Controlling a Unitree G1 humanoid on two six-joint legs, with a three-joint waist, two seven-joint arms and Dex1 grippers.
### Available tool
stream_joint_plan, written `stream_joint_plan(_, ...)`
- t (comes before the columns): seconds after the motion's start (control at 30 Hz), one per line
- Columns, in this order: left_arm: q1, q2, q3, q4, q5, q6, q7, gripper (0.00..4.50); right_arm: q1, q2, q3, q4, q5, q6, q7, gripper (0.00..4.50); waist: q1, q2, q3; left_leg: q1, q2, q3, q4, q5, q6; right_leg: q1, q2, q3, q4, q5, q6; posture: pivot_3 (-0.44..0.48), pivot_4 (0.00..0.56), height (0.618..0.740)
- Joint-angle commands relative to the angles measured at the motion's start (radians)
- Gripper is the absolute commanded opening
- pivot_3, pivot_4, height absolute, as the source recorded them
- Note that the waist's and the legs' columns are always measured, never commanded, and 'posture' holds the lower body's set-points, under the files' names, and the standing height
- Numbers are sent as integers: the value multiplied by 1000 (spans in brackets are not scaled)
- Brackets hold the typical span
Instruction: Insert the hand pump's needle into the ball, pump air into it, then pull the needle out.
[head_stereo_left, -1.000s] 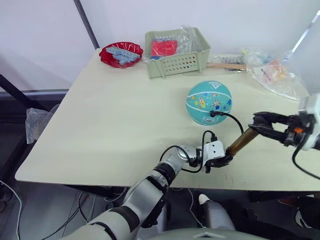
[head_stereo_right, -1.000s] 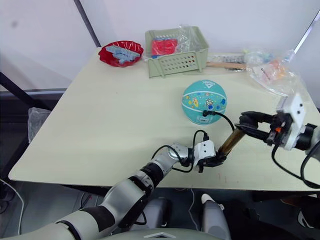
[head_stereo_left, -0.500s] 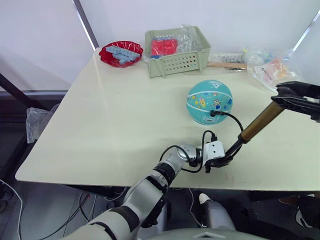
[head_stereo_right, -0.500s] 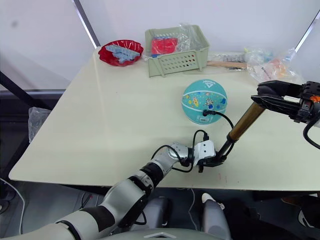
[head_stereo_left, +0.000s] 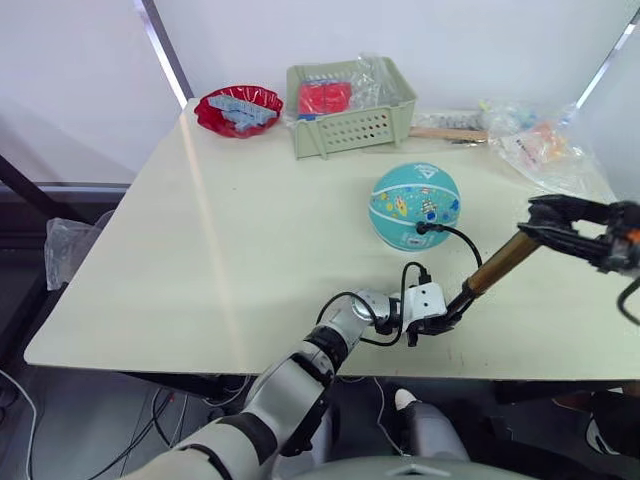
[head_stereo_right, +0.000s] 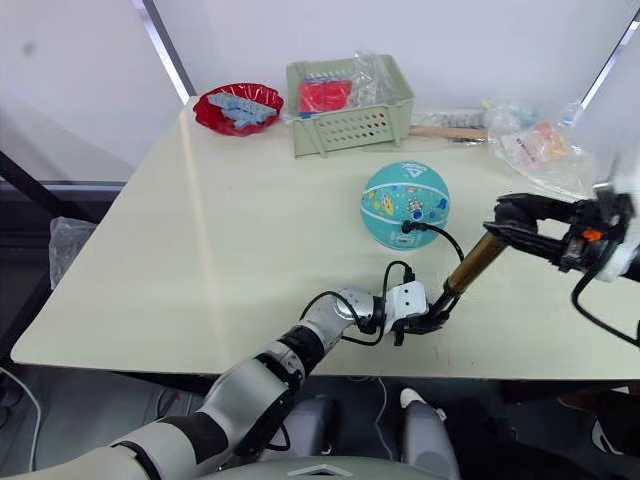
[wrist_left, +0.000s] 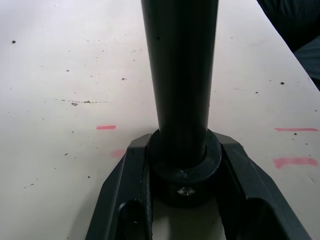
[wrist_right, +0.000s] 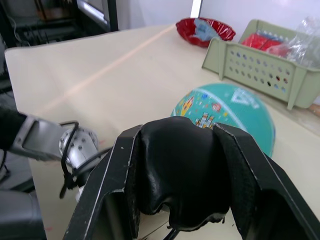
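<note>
Left hand (head_stereo_left: 440, 322): low at the near edge of the bench (head_stereo_left: 250, 250), fingers clamped on the black base cap of the hand pump (head_stereo_left: 492, 273); the left wrist view shows the cap seated between both fingers, resting on the bench top.

Right hand (head_stereo_left: 548, 222): raised at the right, fingers closed around the pump's black T-handle (wrist_right: 182, 172), which sits at the upper end of the barrel.

Hand pump: bronze-gold barrel slanting up and to the right from the left hand to the right hand. Thin black hose (head_stereo_left: 462, 236) arcs from the pump to the near side of the ball.

Ball (head_stereo_left: 415, 206): teal, cartoon prints, white triangle logo on top; rests on the bench just beyond the pump, centre-right. Hose end meets its near face; needle too small to make out.

Far side of bench: pale green perforated basket (head_stereo_left: 350, 108) holding red items; red bowl (head_stereo_left: 238, 108) to its left; clear plastic bags (head_stereo_left: 545, 148) at far right.
</note>
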Motion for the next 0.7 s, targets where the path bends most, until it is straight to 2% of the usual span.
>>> stream_joint_plan(0.03,48,43,-43,117,76,76,-4,1188,63,44,118,19,-114,-44,-18,1632,0,0,-1,0,0,0,0,0,0,0,0,0,0,0,0,0,150,737)
stream_joint_plan(0.3,51,46,-41,114,75,77,-3,1188,144,207,289,117,-291,-212,-63,1632,-1,-6,-6,2,0,-1,0,0,0,0,1,0,0,0,0,0,150,737)
stream_joint_plan(0.4,51,43,-39,113,72,80,-2,1188,151,235,312,136,-329,-249,-69,1631,-1,-5,-6,2,0,-1,0,0,0,0,1,0,0,0,0,0,150,737)
stream_joint_plan(0.6,49,44,-40,113,74,80,-2,1188,110,242,252,106,-264,-229,-74,1631,-2,-5,-7,3,1,-1,0,0,0,0,1,0,1,0,0,0,150,737)
stream_joint_plan(0.7,45,44,-37,115,73,82,0,1188,79,180,156,69,-178,-179,-40,1631,-1,-2,-5,2,0,-1,0,0,0,0,1,0,1,0,0,0,150,737)
